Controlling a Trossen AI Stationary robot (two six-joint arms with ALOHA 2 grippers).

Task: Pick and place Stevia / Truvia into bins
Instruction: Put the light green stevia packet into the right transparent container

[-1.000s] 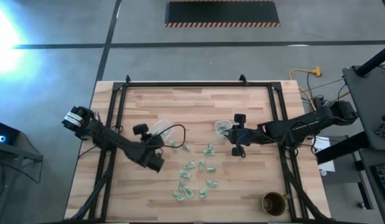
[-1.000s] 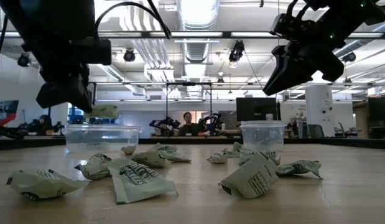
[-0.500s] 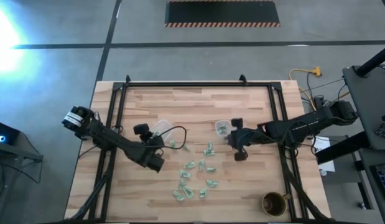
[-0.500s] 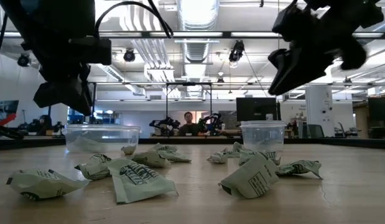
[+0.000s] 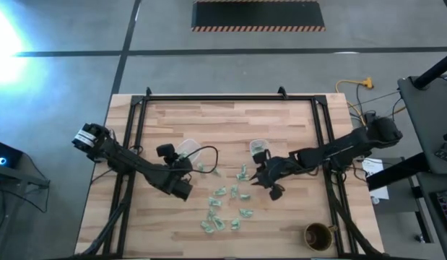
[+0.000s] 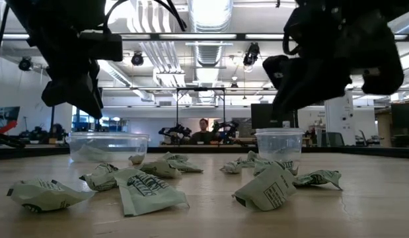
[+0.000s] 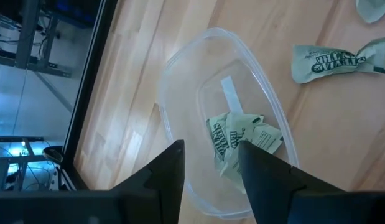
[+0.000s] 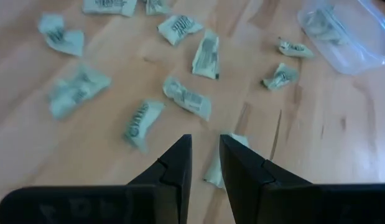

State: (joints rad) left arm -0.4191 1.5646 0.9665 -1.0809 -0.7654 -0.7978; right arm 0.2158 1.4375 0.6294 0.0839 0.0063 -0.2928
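Stevia / Truvia packets (image 5: 224, 206), small, green and white, lie scattered over the middle of the wooden surface (image 5: 230, 123), and we describe the scene from its biggest parts down. Our two dark arms reach in from either side. The left gripper (image 7: 208, 165) hangs directly above the larger clear bin (image 5: 187, 150), while the right gripper (image 8: 204, 158) has swung away from the smaller bin (image 5: 258, 148) and now hovers low over the loose packets near it. What just changed: a second ago the left jaws were pinched shut over the tub, and now they stand apart and empty, so we judge a packet has just been dropped in and this arm is free to fetch another. The right jaws stand narrowly apart with nothing between them. The left wrist view shows what the overhead view cannot: crumpled packets (image 7: 239, 140) resting inside the larger bin. The right wrist view shows one packet (image 8: 220, 163) lying just ahead of its fingers. The low view alone shows the room behind, where a person (image 6: 203, 127) sits far off. A brown cup (image 5: 318, 235) stands unused at the surface's near right corner.
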